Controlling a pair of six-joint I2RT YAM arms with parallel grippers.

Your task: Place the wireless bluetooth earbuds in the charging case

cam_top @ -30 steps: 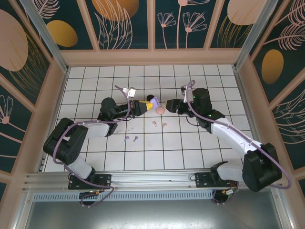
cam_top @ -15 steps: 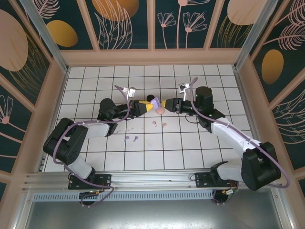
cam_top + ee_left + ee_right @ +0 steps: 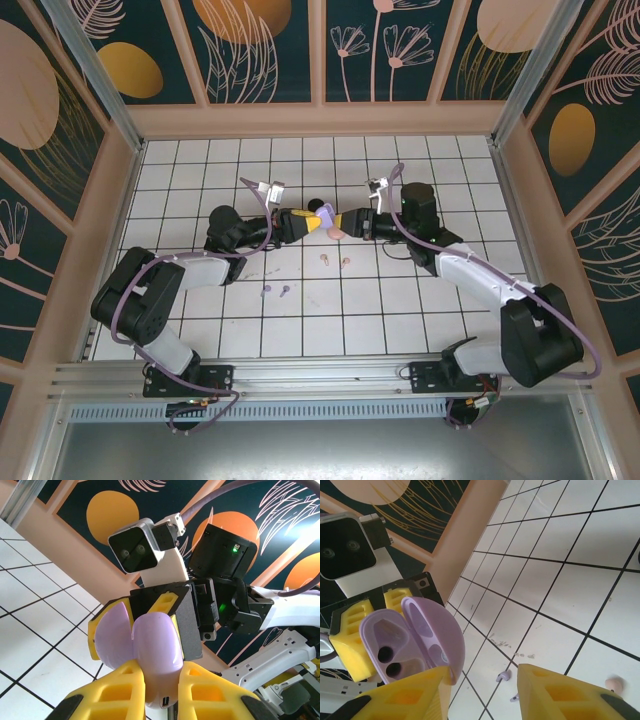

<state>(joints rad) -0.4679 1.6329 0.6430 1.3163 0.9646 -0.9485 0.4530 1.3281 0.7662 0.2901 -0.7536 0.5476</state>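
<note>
The left pincer [image 3: 313,221] is closed on the lilac charging case [image 3: 325,212] and holds it above the white tiled desk [image 3: 400,300], near the middle of the desk. In the left wrist view the two yellow fingers [image 3: 111,692] press the lower part of the case [image 3: 155,645] from both sides, and a small port is visible on the case between them. The lid of the case is open. In the right wrist view the inside of the case [image 3: 405,640] faces the camera, and two dark round sockets are visible in it.

The right pincer [image 3: 347,222] is just beside the case, opposite the left one, and its jaws are open with a wide gap [image 3: 482,680]. One of its fingers [image 3: 405,695] is at the edge of the open lid; I cannot tell if it touches the lid.

The earbuds lie on the desk, apart from the case. Two pink earbuds [image 3: 324,260] are on the tiles near and below the pincers, close to each other. Two lilac earbuds [image 3: 265,292] lie further toward the arm bases, also as a pair [image 3: 503,676]. A pale pink rounded object [image 3: 337,233] lies on the desk under the pincers, and a small black object [image 3: 313,201] lies just behind them.
</note>
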